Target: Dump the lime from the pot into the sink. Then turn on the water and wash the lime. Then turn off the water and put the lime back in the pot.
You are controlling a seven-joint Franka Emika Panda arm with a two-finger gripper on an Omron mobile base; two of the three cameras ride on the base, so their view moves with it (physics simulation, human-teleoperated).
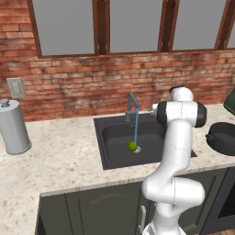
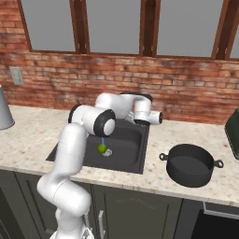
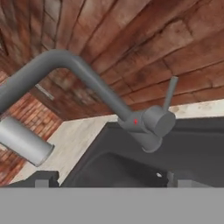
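Green, small, round lime [image 1: 132, 146] sitting at bottom of black rectangular recessed sink [image 1: 110, 147], right by round silver drain [image 1: 138, 149]; thin blue water stream [image 1: 136, 128] falling from spout of grey angular metal faucet [image 1: 132, 106] onto or just beside it. Same in right base view: lime [image 2: 101, 148] low in sink [image 2: 130, 151], just below white arm's elbow.

Wide, round, dark grey-black low-sided pot [image 2: 190, 164] standing upright on speckled beige stone surface [image 2: 158, 140], right of sink & well apart from lime; two side handles visible, nothing visible inside. In left base view, pot [image 1: 223, 137] cut off at right edge.

Gripper [image 3: 109, 178] up near faucet base, at back edge of sink; two dark fingertips [image 3: 43, 178] spread wide apart at bottom of hand view, nothing between them, so open & empty. Faucet [image 3: 87, 83] close in front in hand view: bent tube w/ cylindrical body, thin lever [image 3: 169, 92] sticking up from it, small red dot on body. Can't tell if fingertips touching faucet.

Also on surface: tall grey metal cylinder canister [image 1: 13, 126] far left, well apart from sink. Red brick wall [image 1: 82, 87] behind, w/ pale outlet plate [image 1: 16, 87] & wood-framed windows [image 1: 105, 25] above. Dark cabinet fronts [image 1: 92, 209] below surface.
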